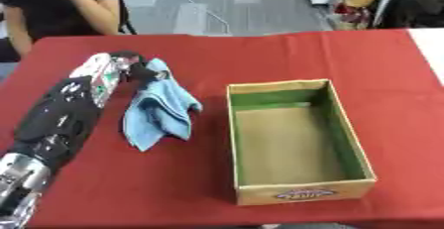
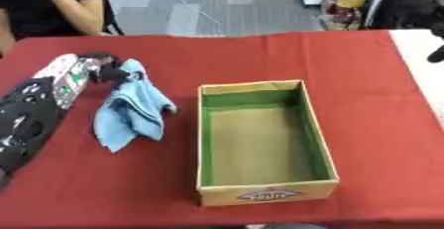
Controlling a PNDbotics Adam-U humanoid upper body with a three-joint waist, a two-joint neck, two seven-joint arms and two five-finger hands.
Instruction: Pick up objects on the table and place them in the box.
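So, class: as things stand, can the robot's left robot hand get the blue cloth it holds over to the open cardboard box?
Probably yes. The left robot hand is pinching the blue cloth at its top, and only bare red tablecloth lies between it and the cardboard box, whose top is open.

Both eyes looked steeply down from the robot's head, close over the red table (image 1: 286, 59) — facing its far edge and the floor beyond — and shared the box (image 2: 260, 143), the cloth (image 1: 160, 111) and the left arm.
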